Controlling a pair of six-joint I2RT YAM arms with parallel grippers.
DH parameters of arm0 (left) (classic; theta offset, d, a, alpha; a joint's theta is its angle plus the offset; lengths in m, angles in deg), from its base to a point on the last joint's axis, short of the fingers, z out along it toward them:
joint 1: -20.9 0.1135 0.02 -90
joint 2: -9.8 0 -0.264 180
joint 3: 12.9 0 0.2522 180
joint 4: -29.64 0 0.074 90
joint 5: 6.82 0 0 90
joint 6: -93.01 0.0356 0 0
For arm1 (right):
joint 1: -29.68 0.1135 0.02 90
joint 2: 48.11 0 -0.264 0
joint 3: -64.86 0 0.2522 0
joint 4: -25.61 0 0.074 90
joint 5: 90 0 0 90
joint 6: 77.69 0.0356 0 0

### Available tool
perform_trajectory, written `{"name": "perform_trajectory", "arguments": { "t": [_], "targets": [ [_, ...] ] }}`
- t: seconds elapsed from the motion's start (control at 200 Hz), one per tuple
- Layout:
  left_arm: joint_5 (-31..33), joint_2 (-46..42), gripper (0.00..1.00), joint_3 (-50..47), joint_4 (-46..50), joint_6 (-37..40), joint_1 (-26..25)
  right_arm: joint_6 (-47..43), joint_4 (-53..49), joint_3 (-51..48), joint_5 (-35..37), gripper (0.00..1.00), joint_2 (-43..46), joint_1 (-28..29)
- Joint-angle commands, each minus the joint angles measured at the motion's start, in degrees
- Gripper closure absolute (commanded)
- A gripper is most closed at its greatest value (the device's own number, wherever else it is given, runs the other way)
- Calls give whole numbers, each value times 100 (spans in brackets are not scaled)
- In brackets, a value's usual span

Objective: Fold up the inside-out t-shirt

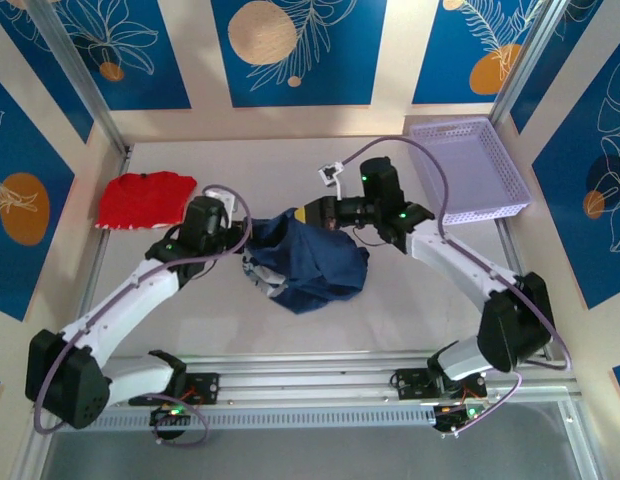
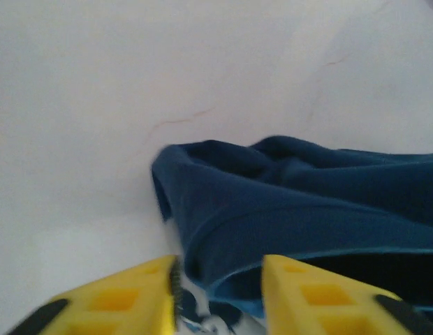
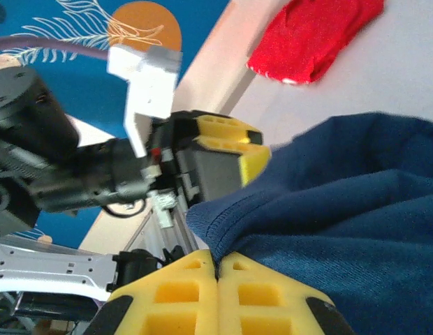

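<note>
The inside-out t-shirt [image 1: 312, 264] is a dark navy bundle, bunched in the middle of the table. My right gripper [image 1: 308, 213] is at its far edge. In the right wrist view it [image 3: 218, 269] is shut on a stitched hem of the t-shirt [image 3: 342, 209], with the cloth pinched between the yellow pads. My left gripper [image 1: 242, 243] is at the bundle's left edge. Its yellow fingers [image 2: 129, 296] stand apart in the left wrist view, and a fold of the t-shirt [image 2: 286, 202] lies loose in the gap of the left gripper [image 2: 220, 283]. The left gripper [image 3: 230, 150] also faces the right wrist camera.
A small red garment [image 1: 145, 198] lies flat at the far left of the table [image 1: 240, 320]; it shows in the right wrist view too [image 3: 314, 35]. A lavender basket [image 1: 470, 170] sits at the far right. Walls enclose the back and sides.
</note>
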Motion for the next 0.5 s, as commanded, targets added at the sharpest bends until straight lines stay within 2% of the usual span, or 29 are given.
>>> {"name": "perform_trajectory", "arguments": {
  "t": [0.0,0.095,0.175,0.325,0.495],
  "targets": [
    [-1060,-848,56,-563,-717,-37,-1,291,591,15,-222,100,-139,37],
    [-1769,-1316,43,-1012,-1317,-161,-75,309,616,80,-252,100,-279,46],
    [-2198,-1356,36,-1182,-1692,-186,-149,305,598,134,-255,100,-344,54],
    [-2815,-722,34,-933,-2023,-245,-409,292,565,178,-242,100,-373,62],
    [-2780,46,33,-508,-2300,-266,-762,283,522,156,-205,100,-336,72]
  ]
}}
